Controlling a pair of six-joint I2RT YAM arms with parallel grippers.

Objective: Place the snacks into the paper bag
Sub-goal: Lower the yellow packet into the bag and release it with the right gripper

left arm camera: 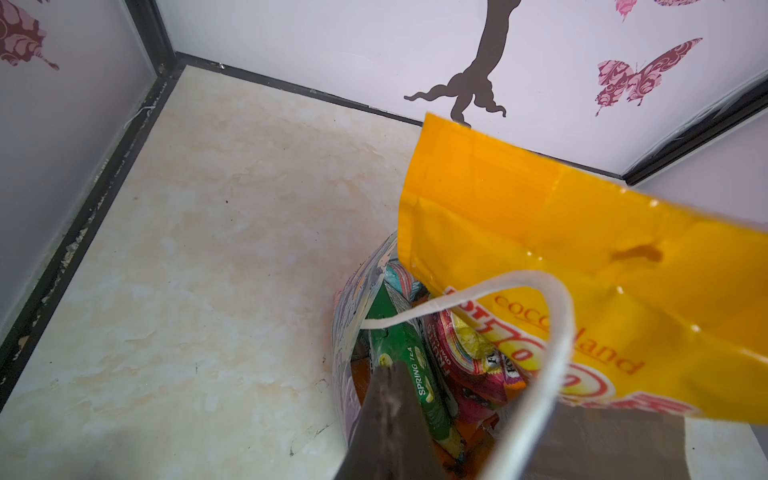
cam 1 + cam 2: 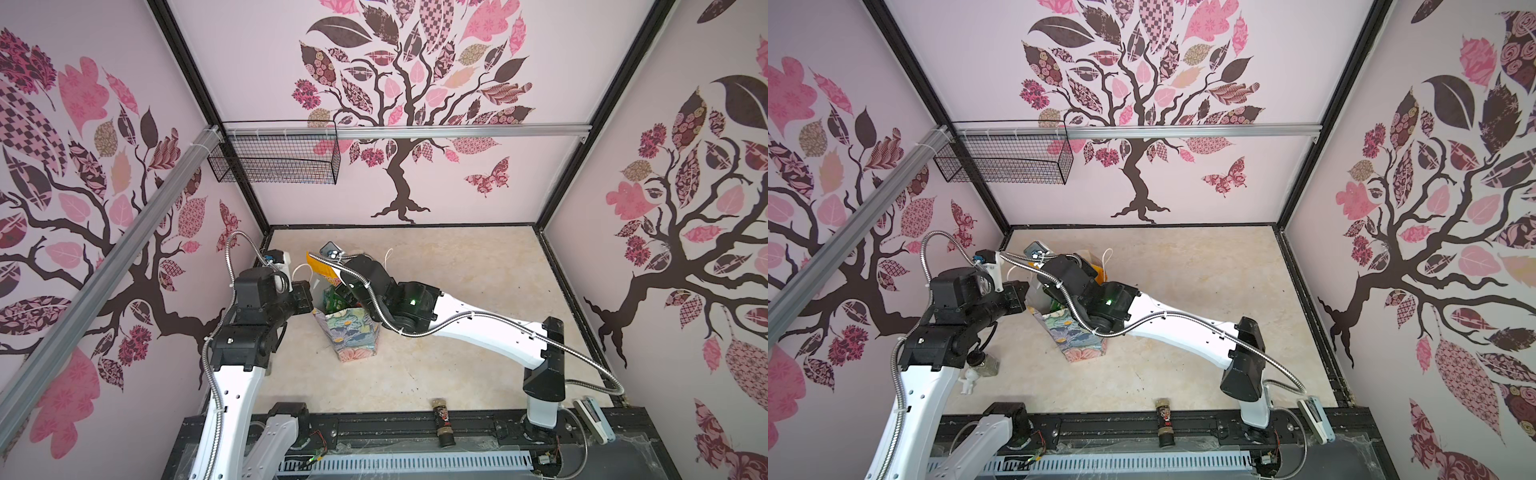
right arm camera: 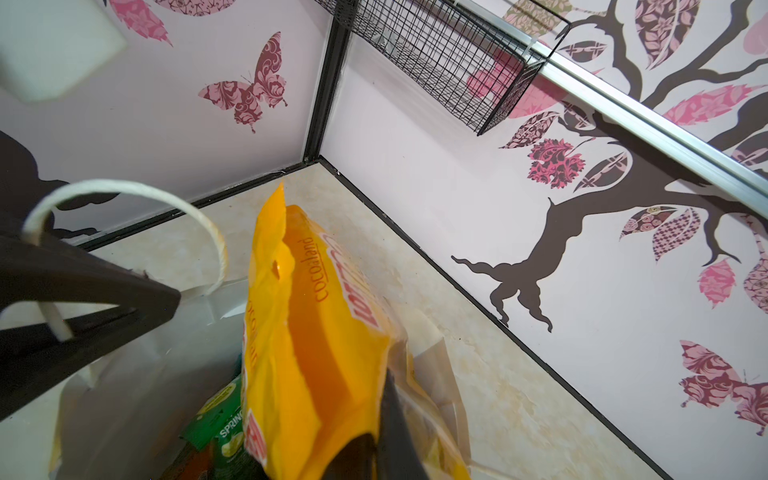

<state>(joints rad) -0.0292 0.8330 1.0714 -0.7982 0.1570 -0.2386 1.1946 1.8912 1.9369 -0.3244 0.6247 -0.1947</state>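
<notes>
The paper bag (image 2: 353, 336) (image 2: 1079, 336), floral outside and white inside, stands upright left of the table's middle. My right gripper (image 3: 376, 415) is shut on a yellow snack packet (image 3: 316, 316) (image 1: 540, 232) (image 2: 319, 266), held upright with its lower end inside the bag's mouth. Other snacks stand inside the bag: a green packet (image 1: 419, 374) and a pink-red one (image 1: 465, 357). My left gripper (image 1: 390, 374) (image 2: 308, 296) is shut at the bag's left rim, apparently pinching the wall beside the white cord handle (image 1: 557, 332). The right fingertips are hidden in both top views.
A small dark bottle (image 2: 444, 422) lies at the table's front edge. A black wire basket (image 2: 274, 153) hangs on the back rail. A white figurine (image 2: 969, 380) and a small jar (image 2: 988, 365) sit under the left arm. Walls close three sides.
</notes>
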